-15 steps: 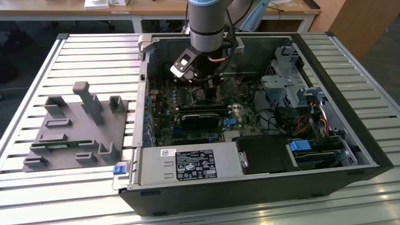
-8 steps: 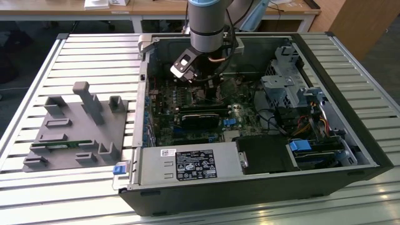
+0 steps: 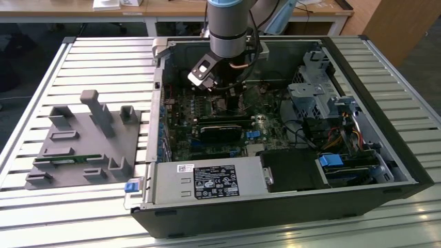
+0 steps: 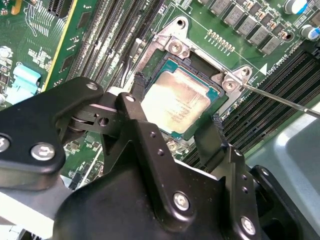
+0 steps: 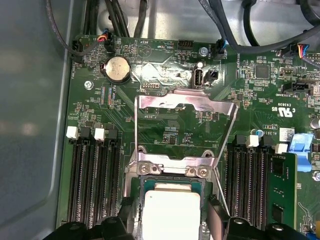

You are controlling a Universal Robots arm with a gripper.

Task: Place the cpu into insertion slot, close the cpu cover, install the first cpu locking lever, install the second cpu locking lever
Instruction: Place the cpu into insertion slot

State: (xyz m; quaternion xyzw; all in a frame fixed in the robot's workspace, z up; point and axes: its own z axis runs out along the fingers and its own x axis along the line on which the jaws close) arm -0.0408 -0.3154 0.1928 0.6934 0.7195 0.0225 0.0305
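Grey fixture block [image 3: 82, 144] on slatted table [image 3: 110, 57], beside open computer case [image 3: 276, 212]

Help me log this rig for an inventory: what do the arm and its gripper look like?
The arm is a silvery-grey cylinder with a pale blue band at its top; a black-and-white box and a thin coppery cable sit at its wrist. The gripper is matte black: two flat, angular fingers on a bulky body, with round pivots and silver screw heads.
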